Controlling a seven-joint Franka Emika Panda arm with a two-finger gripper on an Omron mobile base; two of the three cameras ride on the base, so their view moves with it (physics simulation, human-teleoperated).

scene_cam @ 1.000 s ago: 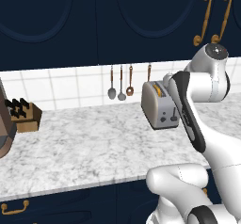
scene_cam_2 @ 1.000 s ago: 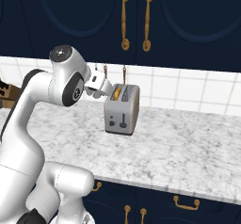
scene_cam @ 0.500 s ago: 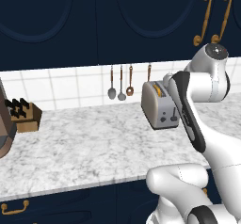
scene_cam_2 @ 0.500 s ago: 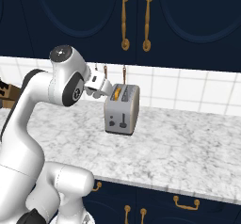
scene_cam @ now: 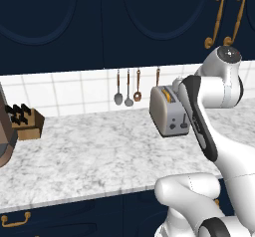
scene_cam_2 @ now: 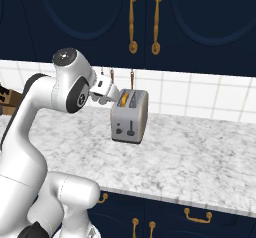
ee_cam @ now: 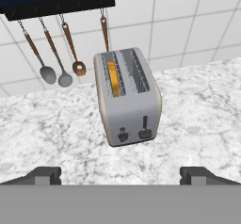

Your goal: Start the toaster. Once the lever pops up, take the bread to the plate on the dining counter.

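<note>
On the marble counter (ee_cam: 197, 105), the toaster (ee_cam: 128, 96) holds the bread (ee_cam: 112, 78) while the fingers (ee_cam: 43, 175) hover apart, gripping nothing.

The silver-grey toaster (ee_cam: 128, 98) stood upright on the marble counter (ee_cam: 56, 133), just before the hanging spoons (ee_cam: 55, 72), with the orange-tan bread (ee_cam: 112, 79) sunk in its left slot.
</note>
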